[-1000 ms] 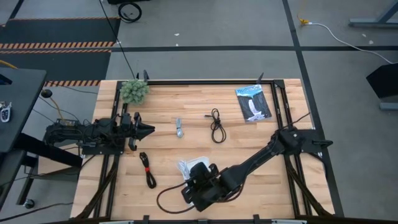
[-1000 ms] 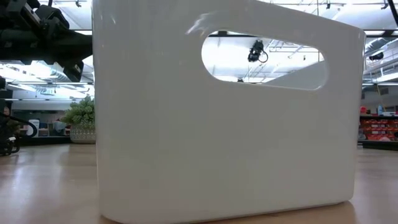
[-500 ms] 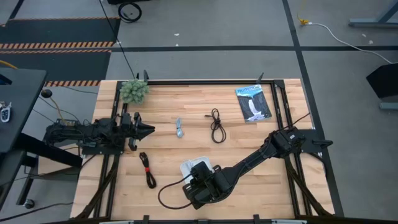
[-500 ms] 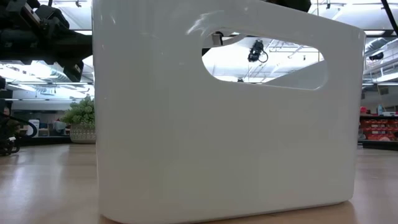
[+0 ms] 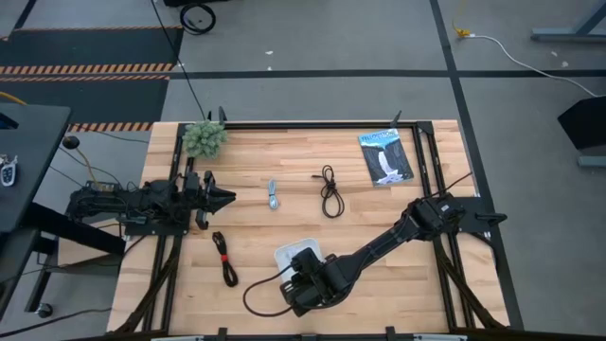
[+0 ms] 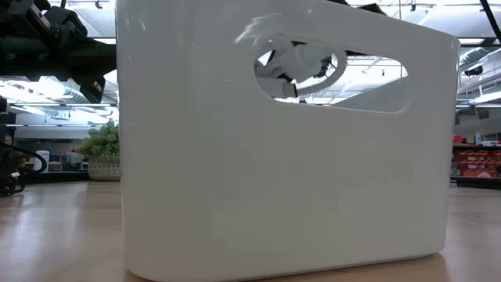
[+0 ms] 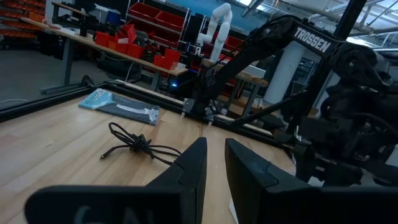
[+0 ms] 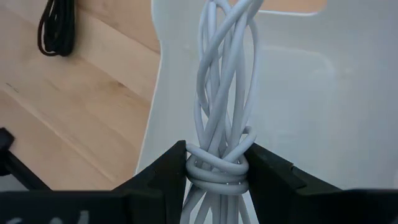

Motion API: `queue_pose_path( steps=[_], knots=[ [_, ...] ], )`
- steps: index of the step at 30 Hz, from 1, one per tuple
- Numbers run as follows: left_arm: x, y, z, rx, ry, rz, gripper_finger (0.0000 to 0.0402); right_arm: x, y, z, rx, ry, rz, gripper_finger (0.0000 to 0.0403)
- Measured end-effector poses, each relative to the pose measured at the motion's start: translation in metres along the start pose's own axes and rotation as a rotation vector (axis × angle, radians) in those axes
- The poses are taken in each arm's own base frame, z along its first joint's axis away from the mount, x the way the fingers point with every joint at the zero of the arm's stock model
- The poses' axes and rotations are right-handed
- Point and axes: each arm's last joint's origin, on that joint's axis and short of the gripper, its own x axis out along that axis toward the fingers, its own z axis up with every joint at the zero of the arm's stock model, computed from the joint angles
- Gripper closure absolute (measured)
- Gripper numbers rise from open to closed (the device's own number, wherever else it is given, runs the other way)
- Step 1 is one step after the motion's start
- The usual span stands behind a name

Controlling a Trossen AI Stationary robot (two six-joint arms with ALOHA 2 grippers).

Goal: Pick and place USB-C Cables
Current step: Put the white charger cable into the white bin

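My right gripper (image 5: 301, 269) is over the white tray (image 5: 284, 253) at the table's near middle, shut on the white cable bundle (image 8: 224, 81). That bundle also shows through the tray's handle cut-out (image 6: 301, 63). The short grey cable (image 5: 273, 196), the black cable (image 5: 329, 189) and the black cable with a red tie (image 5: 224, 258) lie flat on the wood. My left gripper (image 5: 227, 197) waits slightly open at the table's left side, touching nothing. My right gripper pinches the white cable bundle between its two fingers at the wrapped waist (image 8: 217, 169). The fingers come from above, pointing down into the tray. The loops (image 8: 227, 56) hang below the fingers inside the tray walls. I cannot tell whether they touch the tray floor.
A blue-and-black flat packet (image 5: 385, 156) lies near the far right corner, and a small potted plant (image 5: 204, 138) stands at the far left. The tray's tall wall (image 6: 274, 180) fills the low view. Bare wood lies between the tray and the cables.
My right gripper has come down over the tray with the white cable. The bundle now shows inside the tray's handle cut-out in the low view, where it did not show a second ago. More of the tray's far rim is uncovered in the high view.
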Motion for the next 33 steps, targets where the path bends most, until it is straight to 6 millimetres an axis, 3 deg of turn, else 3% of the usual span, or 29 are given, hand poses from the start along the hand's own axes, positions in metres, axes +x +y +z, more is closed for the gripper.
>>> queue_pose_path(
  steps=[17,33],
  knots=[
    [0.000,0.000,0.000,0.000,0.000,0.000,0.0335,0.033,-0.014,0.000,0.013,0.031,-0.021,0.0250],
    [0.000,0.000,0.000,0.000,0.000,0.000,0.0335,0.037,-0.017,0.006,-0.040,0.081,-0.042,0.0245]
  ],
)
